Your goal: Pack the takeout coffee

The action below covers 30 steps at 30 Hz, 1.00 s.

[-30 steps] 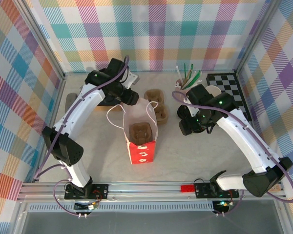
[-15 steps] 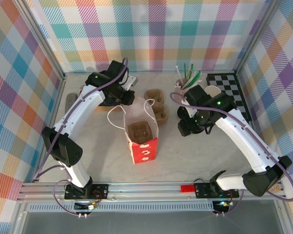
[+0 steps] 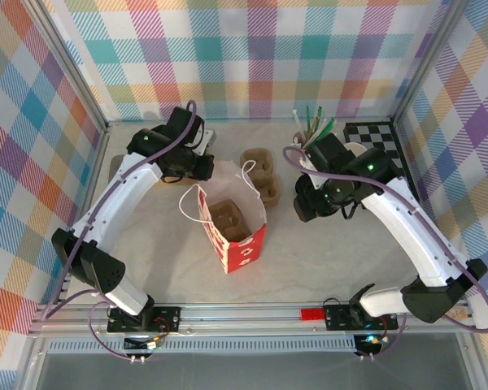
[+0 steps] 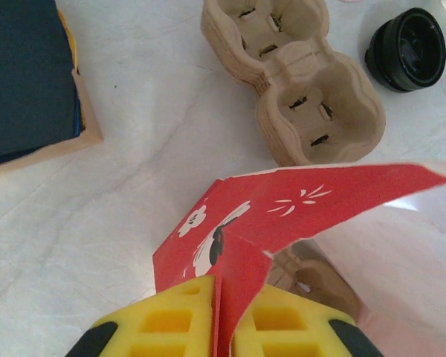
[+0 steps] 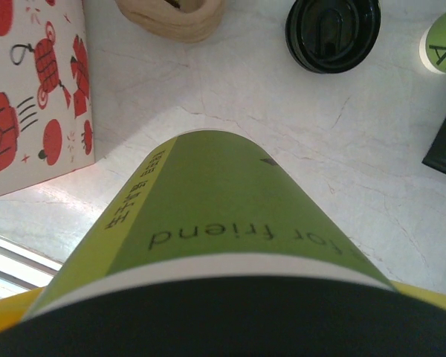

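The takeout coffee (image 5: 223, 216), a green-banded paper cup with a black lid, lies between the fingers of my right gripper (image 5: 223, 331), which is shut on it. In the top view that gripper (image 3: 312, 201) hovers right of the red paper bag (image 3: 236, 231). The bag stands open with a brown cup carrier (image 3: 227, 218) inside. My left gripper (image 4: 224, 297) is shut on the bag's red rim (image 4: 282, 216). From above, the left gripper (image 3: 197, 169) sits at the bag's back left corner.
A stack of empty cup carriers (image 3: 262, 172) lies behind the bag. A loose black lid (image 5: 332, 30) and a lidless green cup (image 5: 440, 41) stand nearby. A pink cup of straws (image 3: 309, 134) and a checkered board (image 3: 380, 142) are at the back right. A blue pad (image 4: 26, 74) lies at the left.
My left gripper has closed on the bag's rim and drawn back to the left, turning and opening the bag. The right arm has barely shifted, still holding the cup.
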Motion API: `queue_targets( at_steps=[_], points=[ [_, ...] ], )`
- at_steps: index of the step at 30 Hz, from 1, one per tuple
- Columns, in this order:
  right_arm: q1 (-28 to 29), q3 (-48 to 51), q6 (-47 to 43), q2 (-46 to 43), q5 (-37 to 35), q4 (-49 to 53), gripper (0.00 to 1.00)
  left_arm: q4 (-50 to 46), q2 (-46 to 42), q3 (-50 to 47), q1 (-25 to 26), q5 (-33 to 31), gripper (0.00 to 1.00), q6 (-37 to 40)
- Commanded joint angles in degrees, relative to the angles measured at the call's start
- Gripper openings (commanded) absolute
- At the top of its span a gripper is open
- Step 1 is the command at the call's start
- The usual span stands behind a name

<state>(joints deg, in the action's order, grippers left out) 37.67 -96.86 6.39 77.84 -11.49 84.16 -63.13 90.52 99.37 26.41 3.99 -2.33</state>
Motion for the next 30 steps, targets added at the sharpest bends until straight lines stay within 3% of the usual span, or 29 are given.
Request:
queue_targets(
  at_steps=[1, 13, 30],
  points=[
    [1.3, -3.8, -1.3, 1.1, 0.0, 3.9, 0.63, -1.8, -2.6, -2.6, -0.4, -0.3, 0.16, -3.8],
    [8.3, -17.0, -0.3, 7.4, 0.0, 9.1, 0.63, -1.8, -8.0, -5.7, -0.4, 0.1, 0.30, -7.3],
    [21.3, -41.0, 2.2, 20.5, -2.5, 17.2, 0.61, -0.9, -11.9, -6.7, -0.7, -2.1, 0.39, -6.6]
  ],
)
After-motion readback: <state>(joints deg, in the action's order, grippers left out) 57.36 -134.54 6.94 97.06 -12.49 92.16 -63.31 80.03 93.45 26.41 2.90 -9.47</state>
